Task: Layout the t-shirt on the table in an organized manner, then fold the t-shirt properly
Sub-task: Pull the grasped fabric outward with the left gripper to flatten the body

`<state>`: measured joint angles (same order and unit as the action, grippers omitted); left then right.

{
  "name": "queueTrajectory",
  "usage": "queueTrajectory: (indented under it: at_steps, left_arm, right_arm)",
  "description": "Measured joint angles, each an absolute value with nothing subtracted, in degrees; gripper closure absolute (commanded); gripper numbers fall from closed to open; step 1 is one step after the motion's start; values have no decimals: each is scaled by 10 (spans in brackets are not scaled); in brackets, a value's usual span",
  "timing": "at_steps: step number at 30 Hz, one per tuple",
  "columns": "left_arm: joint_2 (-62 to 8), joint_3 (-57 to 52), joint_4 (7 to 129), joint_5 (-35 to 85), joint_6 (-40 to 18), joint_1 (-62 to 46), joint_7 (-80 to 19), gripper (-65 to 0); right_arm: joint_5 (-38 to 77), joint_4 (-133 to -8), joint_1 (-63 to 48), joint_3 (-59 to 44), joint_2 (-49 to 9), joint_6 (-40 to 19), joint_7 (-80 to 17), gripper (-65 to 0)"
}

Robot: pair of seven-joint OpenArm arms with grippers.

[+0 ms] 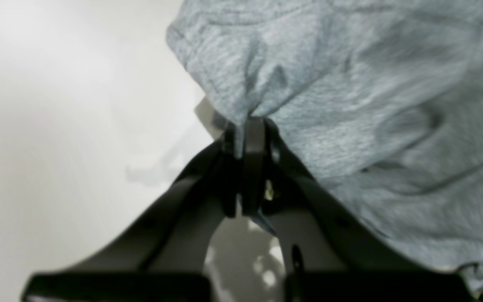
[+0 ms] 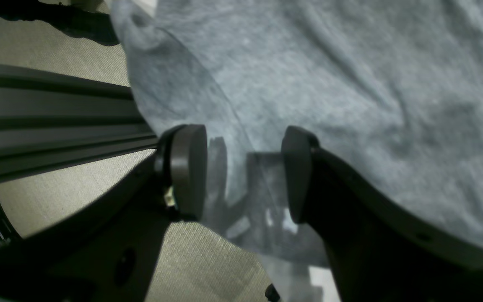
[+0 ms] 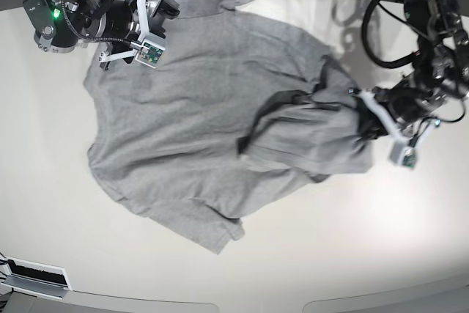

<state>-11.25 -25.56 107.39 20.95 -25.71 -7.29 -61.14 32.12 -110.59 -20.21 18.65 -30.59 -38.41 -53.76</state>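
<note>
The soft, limp t-shirt point(image 3: 190, 122) drapes wherever lifted, so the left gripper point(image 1: 245, 126) pinches its edge while the right gripper point(image 2: 243, 172), jaws apart, probably straddles the hem.

Right claw point(image 2: 245, 176) gapes over grey t-shirt point(image 2: 350, 92)

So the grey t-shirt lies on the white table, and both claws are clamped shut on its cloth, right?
Not quite: only the left gripper is clamped on the t-shirt. The right gripper stands open over the cloth at the table edge, as the right wrist view shows.
</note>
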Motion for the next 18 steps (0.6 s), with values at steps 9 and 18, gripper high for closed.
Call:
queueTrajectory:
  at_steps: [9,18]
  left_arm:
    - [-112,-402,1074,226,-235,-139,-611,0]
    - [-111,-428,1074,256,-260,-160,-600,0]
  right_arm:
    - [321,-1106,-202,187,-306,-387,-538,-319]
    - [321,-1106,-202,187,-306,-395,-538,-319]
